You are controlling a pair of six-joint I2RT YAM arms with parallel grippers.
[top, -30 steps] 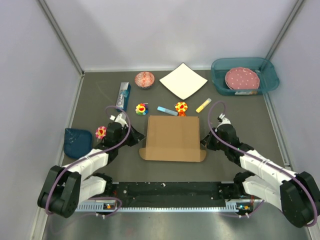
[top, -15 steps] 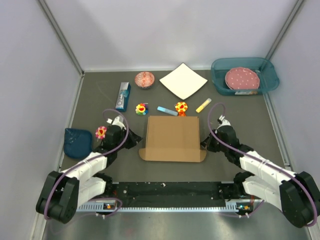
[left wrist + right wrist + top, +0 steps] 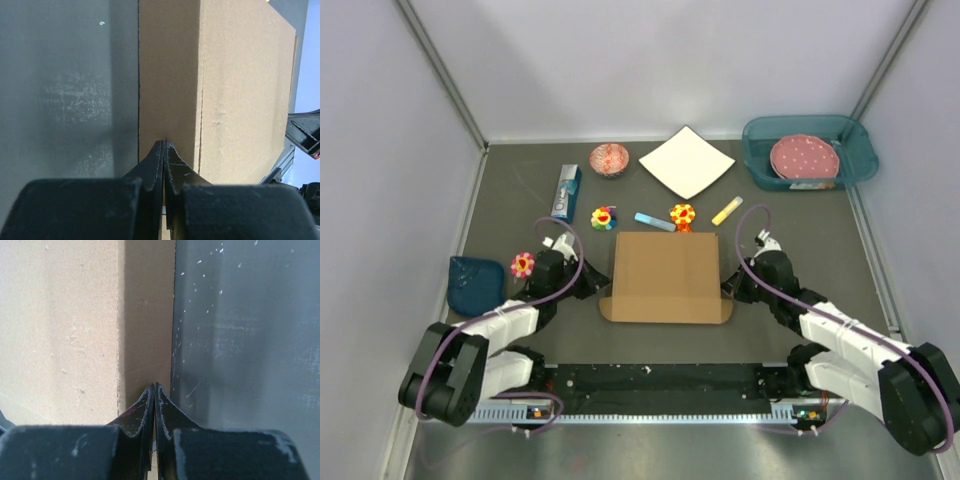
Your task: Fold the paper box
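Brown cardboard paper box (image 3: 667, 277) lies mid-bench (image 3: 520, 200), squeezed between the left tool (image 3: 593, 287) and right tool (image 3: 728, 290). Both tools are pressed together, tips against its side walls, arms stretched low and angled inward.

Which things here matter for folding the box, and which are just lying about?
In the job: box, left hand, right hand, both shut at its sides.
Lying about: white sheet, red bowl, bin, pink plate, blue carton, flower toys, blue stick, yellow stick, dark pouch.
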